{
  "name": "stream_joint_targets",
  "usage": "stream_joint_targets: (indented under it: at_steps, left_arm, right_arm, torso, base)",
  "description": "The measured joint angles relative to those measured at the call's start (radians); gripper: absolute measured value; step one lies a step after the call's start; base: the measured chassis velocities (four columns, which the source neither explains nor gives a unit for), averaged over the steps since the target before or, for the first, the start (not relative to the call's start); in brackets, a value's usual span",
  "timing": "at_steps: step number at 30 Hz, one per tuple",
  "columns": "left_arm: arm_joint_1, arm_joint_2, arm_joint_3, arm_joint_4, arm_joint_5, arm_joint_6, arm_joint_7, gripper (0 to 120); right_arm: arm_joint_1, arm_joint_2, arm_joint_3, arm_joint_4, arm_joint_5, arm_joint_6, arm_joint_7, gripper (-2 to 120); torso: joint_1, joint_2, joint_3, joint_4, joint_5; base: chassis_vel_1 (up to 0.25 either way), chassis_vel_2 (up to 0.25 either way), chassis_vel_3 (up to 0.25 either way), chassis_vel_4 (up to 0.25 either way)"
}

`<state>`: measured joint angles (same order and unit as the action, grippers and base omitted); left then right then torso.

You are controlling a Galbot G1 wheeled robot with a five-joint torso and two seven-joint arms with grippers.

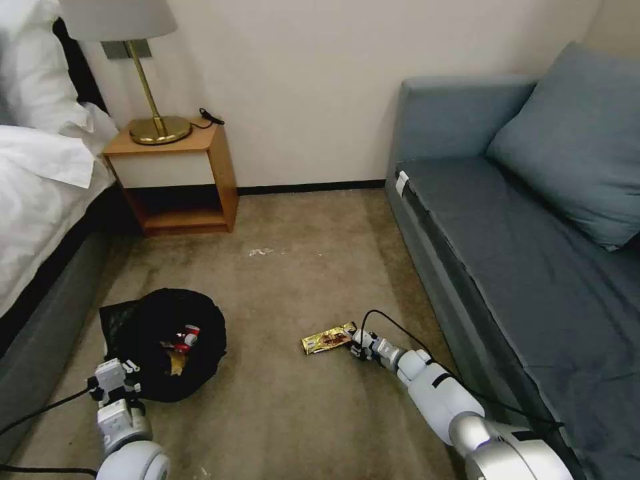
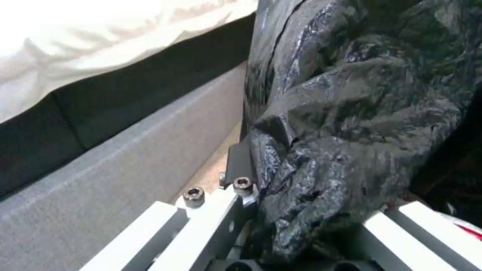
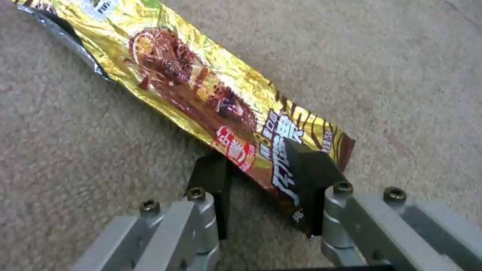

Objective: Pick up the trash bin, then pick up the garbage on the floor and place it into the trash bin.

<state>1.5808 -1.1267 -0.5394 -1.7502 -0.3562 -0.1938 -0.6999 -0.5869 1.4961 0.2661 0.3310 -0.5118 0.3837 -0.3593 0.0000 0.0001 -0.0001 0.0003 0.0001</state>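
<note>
**Last wrapper under my right tool**

At the lower left of the head view my left tool is clenched on the trash bin, its fingers pinching the bag-covered rim; the left wrist view shows the crinkly black plastic bag bunched between them, with the bed just beside. Inside the bin I see a red-and-white wrapper and something brown below it.

Right of centre on the carpet lies the gold snack wrapper, flat, near the sofa. My right tool is at its near end, released: in the right wrist view the two dark pads straddle the wrapper's end, one pad over the foil, the other on the carpet beside it.

To grasp well, I judge I should press low so the under pad slides beneath the thin foil, then close squarely across its width; a shallow pinch could let it slip.

The wrapper's printing is Chinese characters in white and red, with a picture of a chocolate-nut bar; I cannot read a brand.
</note>
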Motion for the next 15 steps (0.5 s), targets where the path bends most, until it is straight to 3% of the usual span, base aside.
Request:
stream_joint_targets:
  at_steps: [3, 11, 15]
  left_arm:
    - [-0.002, 0.001, 0.000, 0.000, -0.002, 0.000, 0.000, 3]
    - [-0.001, 0.005, 0.001, -0.005, -0.004, 0.000, 0.000, 3]
    - [0.000, 0.009, 0.002, -0.009, -0.004, 0.000, 0.000, 3]
  right_arm:
    - [-0.002, 0.000, 0.003, 0.000, 0.002, -0.002, -0.001, 29]
    - [-0.010, -0.008, 0.003, 0.014, 0.021, -0.009, -0.020, 2]
    - [-0.020, -0.015, -0.007, 0.042, 0.062, -0.014, -0.038, 0]
  torso:
    - [0.000, 0.000, 0.000, 0.0001, 0.0000]
    - [0.000, 0.000, 0.000, -0.0007, -0.0005]
    - [0.000, 0.000, 0.000, -0.0006, -0.0001]
  base:
    - [0.000, 0.000, 0.000, 0.000]
    - [0.000, 0.000, 0.000, 0.000]
    - [0.000, 0.000, 0.000, 0.000]
